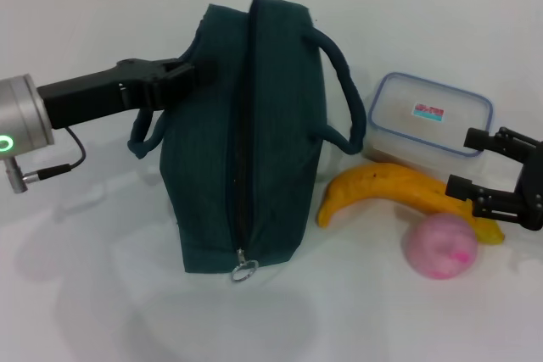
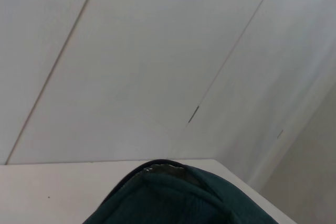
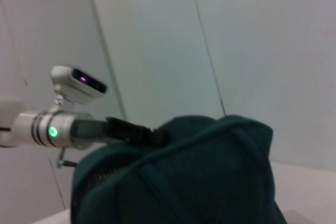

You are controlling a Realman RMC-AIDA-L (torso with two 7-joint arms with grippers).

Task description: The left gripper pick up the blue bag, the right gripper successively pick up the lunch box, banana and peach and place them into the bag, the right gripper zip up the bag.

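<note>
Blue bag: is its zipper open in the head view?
Yes. The blue bag stands unzipped along its top seam, with the ring pull at the near end and no foil lining showing.

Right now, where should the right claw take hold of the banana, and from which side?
Probably at the thick middle of the banana, from above. It lies flat, hemmed by the lunch box behind and the peach in front. The right claw hangs open over its far end.

Nothing reads clearly: the lunch box [image 1: 428,122] carries a small colourful sticker [image 1: 428,111], its print too small to read.
</note>
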